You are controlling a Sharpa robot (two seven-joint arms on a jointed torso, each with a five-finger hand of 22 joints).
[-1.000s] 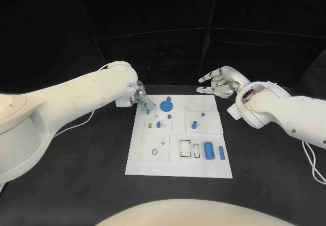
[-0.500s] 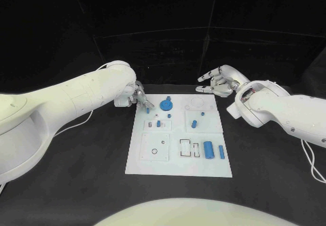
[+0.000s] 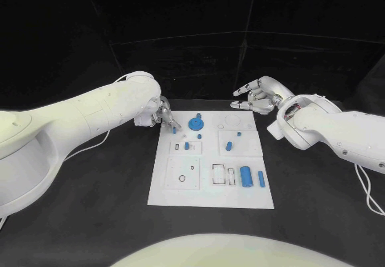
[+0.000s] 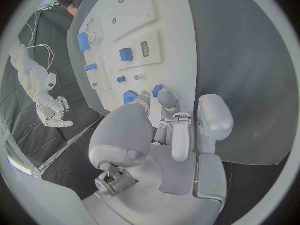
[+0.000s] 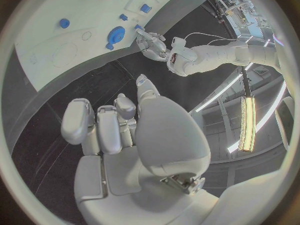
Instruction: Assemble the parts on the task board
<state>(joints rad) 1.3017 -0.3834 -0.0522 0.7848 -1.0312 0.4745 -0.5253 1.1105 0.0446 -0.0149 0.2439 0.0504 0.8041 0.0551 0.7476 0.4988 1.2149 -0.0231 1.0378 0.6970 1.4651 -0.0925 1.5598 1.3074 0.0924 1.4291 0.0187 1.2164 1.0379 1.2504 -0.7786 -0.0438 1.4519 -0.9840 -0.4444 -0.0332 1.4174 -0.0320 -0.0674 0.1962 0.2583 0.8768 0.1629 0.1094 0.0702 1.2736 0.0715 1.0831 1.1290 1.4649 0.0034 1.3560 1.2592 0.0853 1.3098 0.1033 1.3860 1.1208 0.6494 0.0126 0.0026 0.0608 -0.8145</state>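
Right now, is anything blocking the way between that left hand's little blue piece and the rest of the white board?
Nothing visible does. The left hand's open fingers are around a small blue piece at the white task board's far left corner, with the round blue knob just beside it.

This is a robotics lab or test cell. A black bench [image 3: 96,194] carries a white task board [image 3: 212,197] with cut-out recesses and small blue parts [image 3: 246,177], a layout made for assembly trials. Black curtains [image 3: 192,50] close off the space behind the bench. In the right wrist view a long strip light [image 5: 245,120] hangs overhead, and racks of equipment [image 5: 234,10] stand beyond the curtained area. White cables [image 3: 365,186] trail from the arms.
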